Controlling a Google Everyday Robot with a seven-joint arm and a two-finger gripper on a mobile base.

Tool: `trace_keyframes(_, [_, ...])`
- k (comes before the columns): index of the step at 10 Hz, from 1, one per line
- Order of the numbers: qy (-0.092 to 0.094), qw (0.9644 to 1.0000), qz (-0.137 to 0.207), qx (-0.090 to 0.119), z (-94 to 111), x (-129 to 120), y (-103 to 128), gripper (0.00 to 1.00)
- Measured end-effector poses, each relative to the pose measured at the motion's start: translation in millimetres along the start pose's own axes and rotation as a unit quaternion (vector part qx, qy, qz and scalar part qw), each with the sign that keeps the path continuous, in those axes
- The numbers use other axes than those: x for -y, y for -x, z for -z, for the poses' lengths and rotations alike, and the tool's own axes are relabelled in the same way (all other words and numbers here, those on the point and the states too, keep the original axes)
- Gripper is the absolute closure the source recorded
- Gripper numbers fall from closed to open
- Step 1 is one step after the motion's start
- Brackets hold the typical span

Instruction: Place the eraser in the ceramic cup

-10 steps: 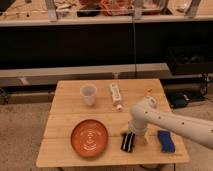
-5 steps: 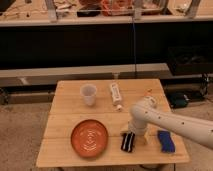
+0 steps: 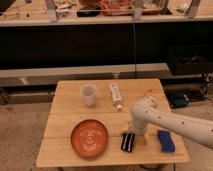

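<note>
The eraser [image 3: 128, 141], a small black block with pale stripes, lies on the wooden table [image 3: 65, 120] near its front edge, right of the orange plate. The ceramic cup [image 3: 88, 94] stands upright at the back left of the table, whitish and tapered. My white arm comes in from the right, and its gripper [image 3: 135, 135] hangs low right over the eraser's right end, far from the cup.
A round orange plate [image 3: 89, 138] sits front left. A blue wavy-edged block [image 3: 165, 140] lies front right, under my arm. A white tube [image 3: 116, 94] lies at the back centre. Behind the table runs a dark shelf unit [image 3: 100, 45].
The arm has stayed still. The eraser, cup and plate have not moved.
</note>
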State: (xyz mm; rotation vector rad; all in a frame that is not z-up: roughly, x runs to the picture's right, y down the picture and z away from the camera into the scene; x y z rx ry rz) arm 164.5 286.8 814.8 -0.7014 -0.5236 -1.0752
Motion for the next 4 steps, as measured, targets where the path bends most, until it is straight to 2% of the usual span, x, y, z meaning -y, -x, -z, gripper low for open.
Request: trace_keyframes(4, [0.001,1.0000,0.000,0.000,3.0,-2.8,-0.2,0.20])
